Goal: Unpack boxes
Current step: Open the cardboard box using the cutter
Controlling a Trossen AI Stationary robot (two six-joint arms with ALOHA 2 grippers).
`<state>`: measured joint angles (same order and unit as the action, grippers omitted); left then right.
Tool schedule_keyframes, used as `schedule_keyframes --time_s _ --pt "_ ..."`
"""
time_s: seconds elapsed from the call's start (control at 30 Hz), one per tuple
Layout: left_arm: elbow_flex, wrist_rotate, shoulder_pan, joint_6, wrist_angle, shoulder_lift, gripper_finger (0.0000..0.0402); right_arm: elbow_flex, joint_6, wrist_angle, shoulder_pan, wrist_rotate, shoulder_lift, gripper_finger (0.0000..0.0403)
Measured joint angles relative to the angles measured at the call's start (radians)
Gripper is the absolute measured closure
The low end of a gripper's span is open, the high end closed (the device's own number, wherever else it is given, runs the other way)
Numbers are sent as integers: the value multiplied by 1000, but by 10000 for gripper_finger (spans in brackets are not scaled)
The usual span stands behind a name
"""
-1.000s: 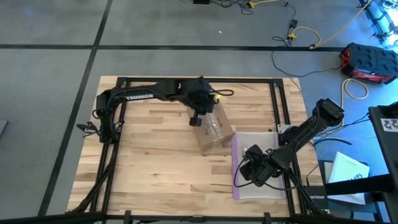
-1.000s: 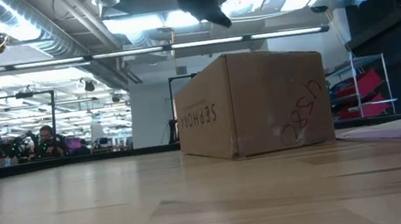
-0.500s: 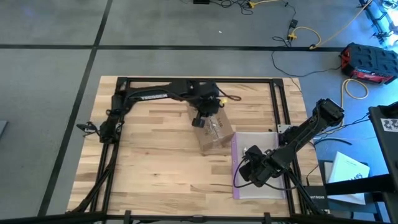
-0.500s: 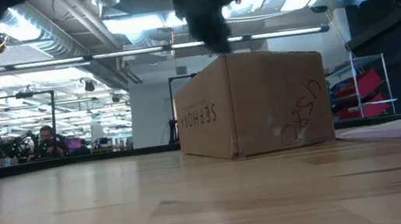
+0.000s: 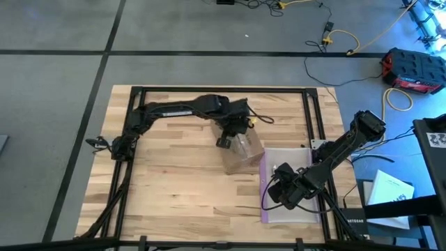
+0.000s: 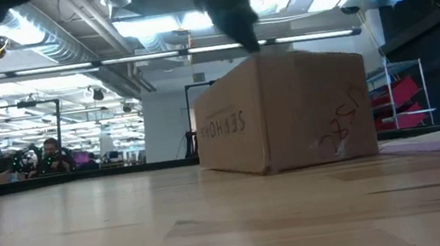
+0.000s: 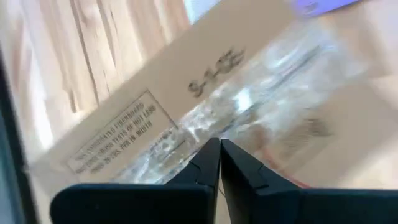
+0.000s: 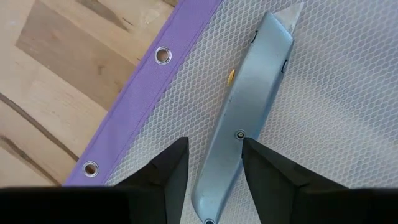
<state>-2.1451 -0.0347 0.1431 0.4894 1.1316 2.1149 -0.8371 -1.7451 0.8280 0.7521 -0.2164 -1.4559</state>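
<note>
Wooden tabletop (image 5: 174, 181) carries one box (image 6: 283, 112), sealed with clear tape, nothing unpacked yet. My left gripper (image 7: 219, 155), pinched shut and empty, presses its top; my right gripper (image 8: 211, 163) straddles the grey knife (image 8: 245, 118), half open, not clearly gripping.

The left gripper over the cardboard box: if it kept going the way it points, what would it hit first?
Most likely the taped top of the box: the shut left gripper aims straight at it, apparently very close.

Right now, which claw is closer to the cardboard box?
The left. The left claw is shut, right over the box top. The right claw sits off to the side, fingers either side of a grey knife on the mesh bag.
</note>
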Motion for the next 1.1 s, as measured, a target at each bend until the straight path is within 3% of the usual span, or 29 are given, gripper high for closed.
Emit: schedule_keyframes --time_s 0.17,0.33,0.4,0.47,0.57,0.7,0.9,1.1 --pt "-26 0 -15 9 40 -49 401 0 0 -1 0 0 0 267" --pt "-17 -4 -16 8 -184 -40 401 0 0 -2 0 0 0 267" --pt "-8 -57 -5 -6 -232 -15 401 0 0 -3 0 0 0 267" --pt "-7 -107 8 -30 -198 39 401 0 0 -5 0 0 0 267" --pt "-1 -121 20 -31 -78 136 401 0 0 -4 0 0 0 267" --pt "-9 -116 8 -28 -49 180 401 0 1 -4 1 -1 0 267" --pt "-61 -65 -44 -39 -111 119 401 0 3 -8 1 -4 0 267" --pt "-150 -12 -52 -45 -116 -17 401 -3 36 -35 1 -96 3 267"
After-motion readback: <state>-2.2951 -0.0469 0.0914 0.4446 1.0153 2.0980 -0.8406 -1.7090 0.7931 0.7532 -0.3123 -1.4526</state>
